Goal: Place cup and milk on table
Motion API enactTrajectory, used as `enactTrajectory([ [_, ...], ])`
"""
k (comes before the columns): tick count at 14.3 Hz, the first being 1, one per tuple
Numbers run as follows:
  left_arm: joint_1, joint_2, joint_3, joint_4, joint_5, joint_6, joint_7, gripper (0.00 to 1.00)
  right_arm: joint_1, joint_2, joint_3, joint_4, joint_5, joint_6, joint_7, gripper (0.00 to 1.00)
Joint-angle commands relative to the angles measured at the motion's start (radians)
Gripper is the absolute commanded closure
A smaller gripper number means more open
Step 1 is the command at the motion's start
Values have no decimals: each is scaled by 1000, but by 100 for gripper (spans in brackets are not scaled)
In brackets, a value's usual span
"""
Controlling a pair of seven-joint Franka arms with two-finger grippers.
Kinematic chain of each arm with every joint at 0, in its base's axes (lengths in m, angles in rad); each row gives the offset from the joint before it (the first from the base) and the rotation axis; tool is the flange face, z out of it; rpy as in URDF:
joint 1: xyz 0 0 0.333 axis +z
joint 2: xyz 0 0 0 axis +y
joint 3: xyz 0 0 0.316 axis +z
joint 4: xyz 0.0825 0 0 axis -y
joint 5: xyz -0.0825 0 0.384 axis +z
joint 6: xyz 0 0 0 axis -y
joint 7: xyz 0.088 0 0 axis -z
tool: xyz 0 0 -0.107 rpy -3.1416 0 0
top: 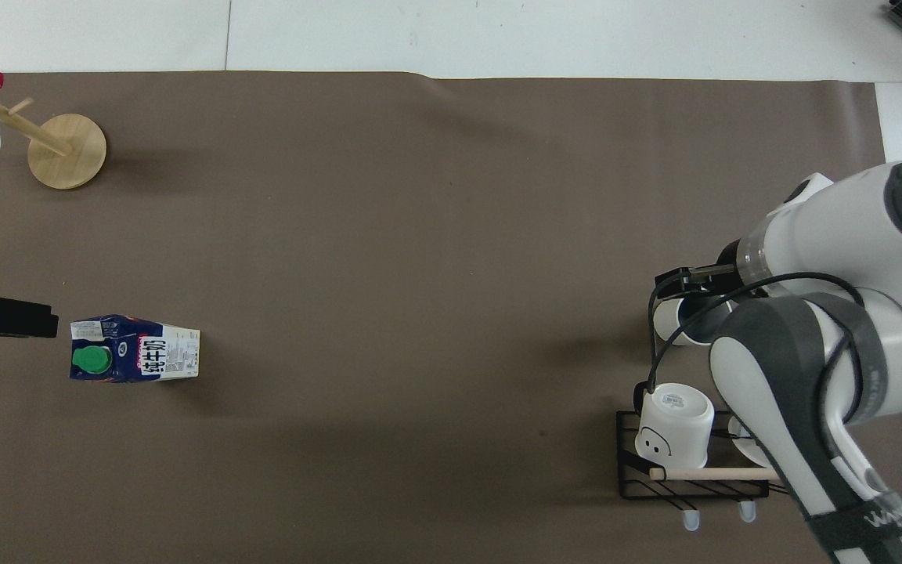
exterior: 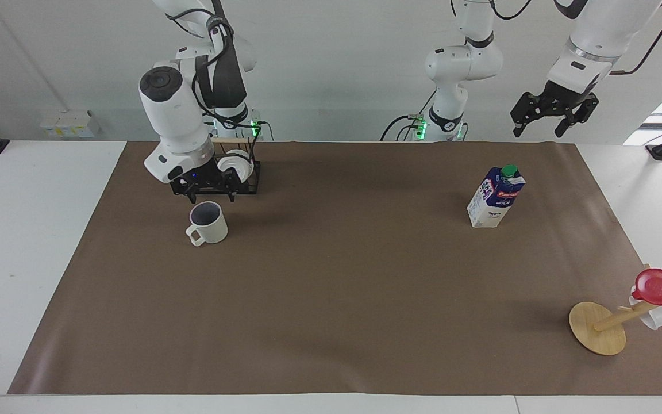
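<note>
Here the cup stands upright on the brown sheet, toward the right arm's end of the table and near the edge where the robots stand, its handle turned away from the robots. The right gripper hangs above the cup's far side, fingers spread and empty, so the cup lies below and a touch nearer to the robots; the drop looks short. Just nearer to the robots sits the black mug rack, close enough that a careless descent might clip it.

The milk stands upright toward the left arm's end, tall axis vertical, green cap on top. The left gripper waits high above the carton's part of the table, fingers spread, holding nothing; it is the nearer arm for the carton.

Counted: one cup, one milk carton, two white mugs on the rack (one partly hidden), one wooden mug tree near the outer corner carrying one red cup and one white mug.
</note>
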Motion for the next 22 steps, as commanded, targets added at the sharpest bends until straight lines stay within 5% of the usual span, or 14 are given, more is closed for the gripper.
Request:
enactTrajectory([
  [1,19,5,-10,23,6,-26,1,0,-1,-22,0,-87,12,54,24,0],
  [4,20,7,-8,23,6,-25,1,0,-3,-21,0,-176,12,158,60,0],
  [12,22,5,-10,23,4,-31,6,0,-4,28,0,-197,3,233,60,0],
  [14,23,5,-10,23,4,-32,6,0,-6,31,0,-197,3,235,58,33],
  [16,23,-4,-10,8,6,-32,23,0,-7,31,0,-198,3,233,58,100],
  [22,28,-32,-8,-113,6,69,55,0,5,63,0,-138,-41,232,202,100],
])
